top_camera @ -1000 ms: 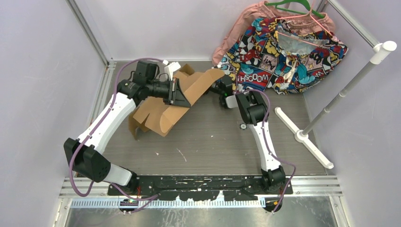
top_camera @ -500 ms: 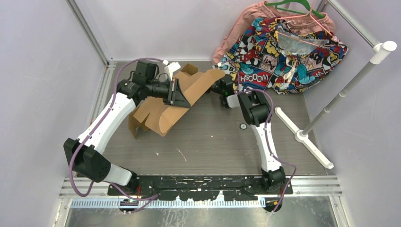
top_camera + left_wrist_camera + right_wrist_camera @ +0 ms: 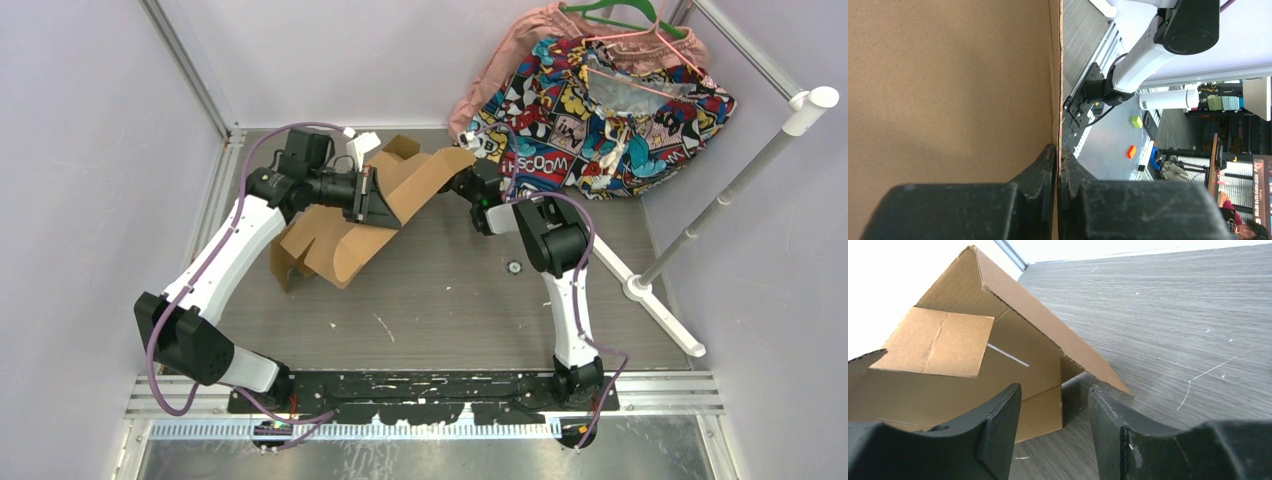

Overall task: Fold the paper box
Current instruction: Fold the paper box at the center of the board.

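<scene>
The paper box (image 3: 345,235) is a brown cardboard sheet, partly folded and propped up at the back left of the table. My left gripper (image 3: 383,200) is shut on the edge of one raised panel. In the left wrist view that panel (image 3: 948,75) fills the left side, and the left gripper (image 3: 1058,156) pinches its edge. My right gripper (image 3: 458,186) is low by the tip of a raised flap (image 3: 440,163), right of the box. Seen from the right wrist, the right gripper (image 3: 1055,405) is open and holds nothing, and the box (image 3: 998,360) rises just ahead of it.
A comic-print cloth (image 3: 600,110) and a pink cloth lie at the back right under a green hanger (image 3: 612,14). A white pole stand (image 3: 640,285) crosses the table's right side. A small round part (image 3: 514,266) lies near the right arm.
The right arm's elbow swung to the right and its gripper shifted slightly back and right, jaws a little wider. The left gripper and box stayed put.
</scene>
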You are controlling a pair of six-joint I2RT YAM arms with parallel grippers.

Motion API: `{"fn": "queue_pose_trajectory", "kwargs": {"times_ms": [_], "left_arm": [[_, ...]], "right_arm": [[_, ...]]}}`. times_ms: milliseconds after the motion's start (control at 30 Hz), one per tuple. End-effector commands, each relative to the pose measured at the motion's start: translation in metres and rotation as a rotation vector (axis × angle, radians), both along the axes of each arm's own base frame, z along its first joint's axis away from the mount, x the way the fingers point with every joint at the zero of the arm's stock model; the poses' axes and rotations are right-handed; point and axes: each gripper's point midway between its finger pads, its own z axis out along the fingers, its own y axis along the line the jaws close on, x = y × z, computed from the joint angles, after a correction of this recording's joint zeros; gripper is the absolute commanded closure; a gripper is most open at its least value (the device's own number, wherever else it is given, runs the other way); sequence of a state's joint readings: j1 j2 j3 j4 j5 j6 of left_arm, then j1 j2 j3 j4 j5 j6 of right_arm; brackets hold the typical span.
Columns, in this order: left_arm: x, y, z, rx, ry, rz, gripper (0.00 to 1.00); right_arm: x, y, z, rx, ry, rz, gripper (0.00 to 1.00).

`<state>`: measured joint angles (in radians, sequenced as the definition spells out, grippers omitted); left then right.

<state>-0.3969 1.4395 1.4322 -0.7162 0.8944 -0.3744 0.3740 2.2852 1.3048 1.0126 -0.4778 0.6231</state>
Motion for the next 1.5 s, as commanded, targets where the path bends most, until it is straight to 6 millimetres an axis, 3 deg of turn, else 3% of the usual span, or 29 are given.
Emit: {"fn": "queue_pose_trajectory", "kwargs": {"times_ms": [0,333,667,800,1033,1467], "left_arm": [[-0.005,0.0,0.022,-0.046,-0.052,-0.042,0.93],[-0.007,0.0,0.023,-0.049,-0.05,-0.053,0.93],[-0.008,-0.001,0.025,-0.06,-0.048,-0.065,0.93],[-0.007,-0.001,0.025,-0.064,-0.047,-0.065,0.93],[-0.005,0.0,0.023,-0.066,-0.043,-0.062,0.93],[-0.001,-0.001,0.023,-0.084,-0.033,-0.048,0.93]], "right_arm": [[0.018,-0.007,0.039,-0.023,-0.188,-0.092,0.42],[0.035,-0.007,0.038,0.0,-0.223,-0.133,0.4],[0.046,0.001,0.034,0.013,-0.215,-0.115,0.46],[0.049,0.003,0.034,0.016,-0.211,-0.109,0.53],[0.041,0.005,0.031,0.028,-0.196,-0.083,0.77],[0.007,-0.005,0.018,0.047,-0.163,-0.12,0.81]]}}
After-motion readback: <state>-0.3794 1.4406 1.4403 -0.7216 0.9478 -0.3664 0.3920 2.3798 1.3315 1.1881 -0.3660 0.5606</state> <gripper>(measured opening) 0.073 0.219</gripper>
